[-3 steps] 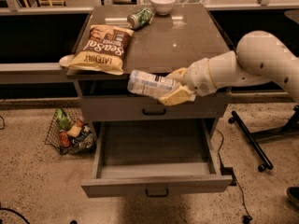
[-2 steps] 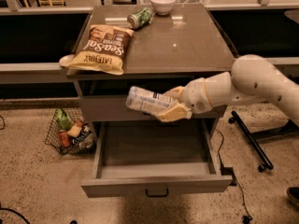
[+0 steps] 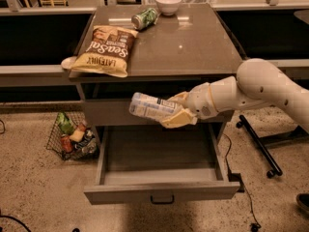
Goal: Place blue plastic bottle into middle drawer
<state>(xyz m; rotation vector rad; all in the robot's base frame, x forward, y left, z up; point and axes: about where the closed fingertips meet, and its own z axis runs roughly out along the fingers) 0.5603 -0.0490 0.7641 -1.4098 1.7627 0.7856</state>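
I'm counting one chip bag (image 3: 106, 50), one green can (image 3: 145, 18) and one white bowl (image 3: 168, 3) sitting on the counter (image 3: 198, 47). Just below the counter, one gripper (image 3: 175, 113) is clutching one blue plastic bottle (image 3: 148, 106) over one open middle drawer (image 3: 161, 192). One basket (image 3: 72, 137) is sitting beside the counter.

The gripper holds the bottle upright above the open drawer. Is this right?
Not quite. The camera view shows the gripper holding the bottle lying nearly on its side, not upright, above the open drawer.
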